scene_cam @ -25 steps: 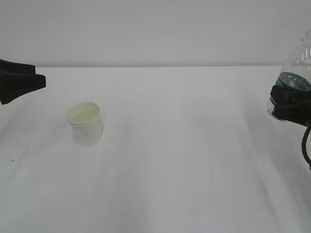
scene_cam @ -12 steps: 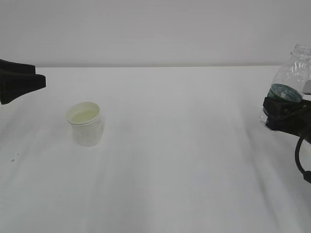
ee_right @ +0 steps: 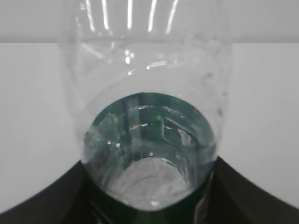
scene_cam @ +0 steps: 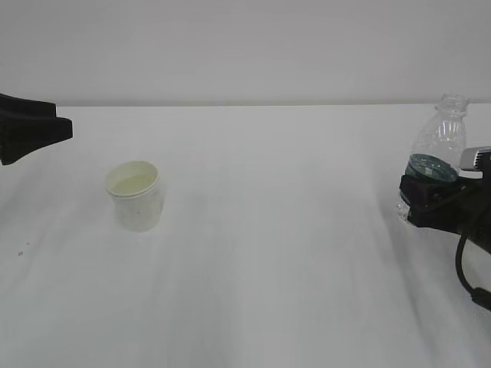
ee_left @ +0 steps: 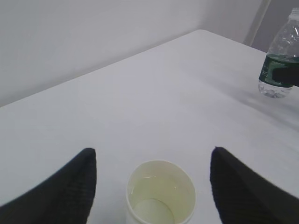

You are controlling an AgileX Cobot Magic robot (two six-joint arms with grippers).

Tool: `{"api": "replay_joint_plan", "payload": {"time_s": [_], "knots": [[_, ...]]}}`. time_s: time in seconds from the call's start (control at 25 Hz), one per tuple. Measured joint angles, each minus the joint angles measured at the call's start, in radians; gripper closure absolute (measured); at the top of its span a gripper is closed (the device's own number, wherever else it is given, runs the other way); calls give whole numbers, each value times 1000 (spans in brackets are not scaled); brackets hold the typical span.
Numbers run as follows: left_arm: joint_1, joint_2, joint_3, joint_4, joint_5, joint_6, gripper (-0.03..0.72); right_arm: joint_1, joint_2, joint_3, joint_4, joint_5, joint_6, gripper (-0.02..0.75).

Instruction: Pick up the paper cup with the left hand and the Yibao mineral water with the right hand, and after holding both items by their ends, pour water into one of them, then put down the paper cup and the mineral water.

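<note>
Materials and surface finish

The Yibao mineral water (scene_cam: 435, 153) is showing clear, glossy ribbed plastic that is catching bright highlights, with a dark green label band (ee_left: 275, 73) looking smooth and slightly shiny. The paper cup (scene_cam: 136, 195) is presenting matt white paper outside and a pale yellowish, faintly glossy lining inside. The bench (scene_cam: 291, 253) is appearing smooth, white and matt. The left pincer (ee_left: 149, 186) fingers (ee_left: 63, 189) are displaying matt black material with a fine grid texture; the right pincer (scene_cam: 433, 201) is looking matt black.

The paper cup (ee_left: 161, 192) stands upright on the table in front of the left hand's (ee_left: 152, 184) spread fingers (ee_left: 70, 186), untouched. The Yibao mineral water (ee_left: 279, 56) stands far right on the table (ee_left: 154, 93).
</note>
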Motion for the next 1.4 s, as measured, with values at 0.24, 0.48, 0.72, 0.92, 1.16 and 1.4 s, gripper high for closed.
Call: {"api": "replay_joint_plan", "payload": {"time_s": [0.24,0.48,0.72,0.92,1.16,1.4], "knots": [[0,0,0,1,0,0,151,0,2,0,-2,-2,-17,305],[0,0,0,1,0,0,151,0,4,-4,-4,-2,-40,305],[0,0,0,1,0,0,151,0,47,-21,-6,-2,-45,305],[0,0,0,1,0,0,151,0,60,-28,-9,-2,-45,305],[0,0,0,2,0,0,151,0,60,-40,-10,-2,-47,261],[0,0,0,2,0,0,151,0,60,-42,-10,-2,-47,252]]}}
